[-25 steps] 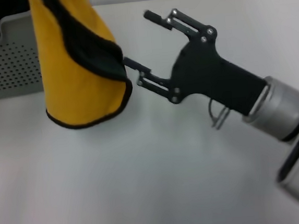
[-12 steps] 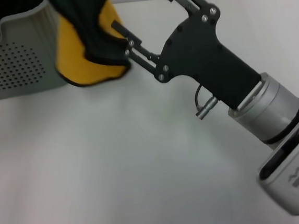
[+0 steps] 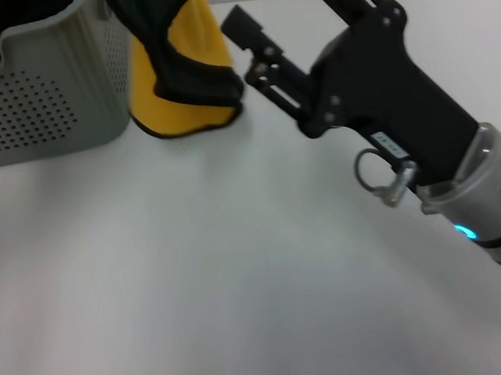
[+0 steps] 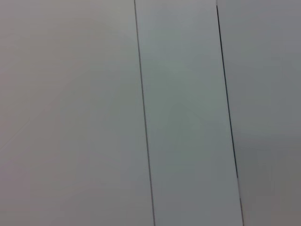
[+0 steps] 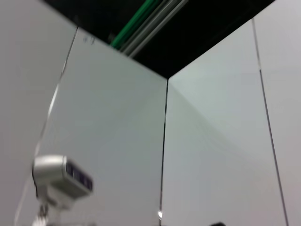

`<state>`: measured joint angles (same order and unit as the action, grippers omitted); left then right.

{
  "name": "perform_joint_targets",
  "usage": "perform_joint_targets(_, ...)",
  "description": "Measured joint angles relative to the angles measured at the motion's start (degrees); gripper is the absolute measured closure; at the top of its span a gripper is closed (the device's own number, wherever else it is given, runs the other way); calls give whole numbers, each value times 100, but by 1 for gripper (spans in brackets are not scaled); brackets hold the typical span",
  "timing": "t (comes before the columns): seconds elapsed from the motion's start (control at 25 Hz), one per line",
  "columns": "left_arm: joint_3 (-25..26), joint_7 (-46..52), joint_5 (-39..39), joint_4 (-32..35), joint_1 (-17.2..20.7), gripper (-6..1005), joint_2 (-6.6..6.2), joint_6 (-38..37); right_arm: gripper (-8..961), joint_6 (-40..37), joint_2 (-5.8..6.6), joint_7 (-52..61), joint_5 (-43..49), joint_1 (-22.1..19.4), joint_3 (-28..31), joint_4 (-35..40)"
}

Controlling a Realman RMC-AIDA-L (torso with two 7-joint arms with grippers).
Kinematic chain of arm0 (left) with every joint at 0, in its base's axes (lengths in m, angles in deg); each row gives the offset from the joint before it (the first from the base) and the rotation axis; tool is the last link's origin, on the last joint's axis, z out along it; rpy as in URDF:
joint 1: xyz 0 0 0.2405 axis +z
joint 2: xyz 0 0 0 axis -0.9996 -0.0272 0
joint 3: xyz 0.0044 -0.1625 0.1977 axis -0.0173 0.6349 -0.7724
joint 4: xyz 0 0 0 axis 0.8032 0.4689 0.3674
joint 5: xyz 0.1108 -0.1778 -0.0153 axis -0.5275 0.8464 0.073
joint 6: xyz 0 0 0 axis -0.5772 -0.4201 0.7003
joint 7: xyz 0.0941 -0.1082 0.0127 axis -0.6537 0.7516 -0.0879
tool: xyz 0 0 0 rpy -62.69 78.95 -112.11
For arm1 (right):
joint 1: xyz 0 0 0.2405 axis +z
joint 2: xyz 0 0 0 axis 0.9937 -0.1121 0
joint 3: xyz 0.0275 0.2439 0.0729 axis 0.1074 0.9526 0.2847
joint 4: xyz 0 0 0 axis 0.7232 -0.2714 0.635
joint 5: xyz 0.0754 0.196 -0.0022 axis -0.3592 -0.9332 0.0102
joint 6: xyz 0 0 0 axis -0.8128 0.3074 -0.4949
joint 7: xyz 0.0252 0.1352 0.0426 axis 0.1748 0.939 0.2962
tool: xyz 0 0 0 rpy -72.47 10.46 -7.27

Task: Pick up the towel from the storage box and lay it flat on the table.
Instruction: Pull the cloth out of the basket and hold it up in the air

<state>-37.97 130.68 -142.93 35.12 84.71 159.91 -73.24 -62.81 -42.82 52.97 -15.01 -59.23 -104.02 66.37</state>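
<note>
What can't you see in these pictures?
- Head view: the towel runs off the top edge, so whatever holds it is cut off.
- Head view: the box inside is partly out of frame.
- Right gripper: upper finger cut by the top edge.
- Left gripper: in no view; wrist views show mostly wall panels.

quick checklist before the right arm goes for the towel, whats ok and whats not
1. Towel out of the box: ok, it hangs beside the box's outer wall, held from above the picture.
2. Towel flat on the table: not ok, it hangs bunched, dark face folded over the yellow, lower edge at or near the tabletop.
3. Right gripper open: ok, fingers spread.
4. Right gripper on the towel: not ok, its lower finger is just beside the cloth, nothing between the fingers.
5. What holds the towel: cannot tell, the holder is out of frame; the left gripper is not in view.
</note>
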Motion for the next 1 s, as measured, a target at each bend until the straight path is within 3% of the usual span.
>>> perform_joint_targets(0.24, -201, -298, 242, -135, 80, 977, 1, 128, 314, -140, 0, 797, 10, 37, 264, -96)
perform_joint_targets(0.64, -1032, -1122, 530, -181, 241, 977, 1, 1003, 316, 1047, 0, 1797, -35, 550, 690, -101)
perform_joint_targets(1.0, -1195, -1278, 562, -185, 247, 977, 1, 1232, 317, 1930, 0, 2127, -51, 676, 777, -37)
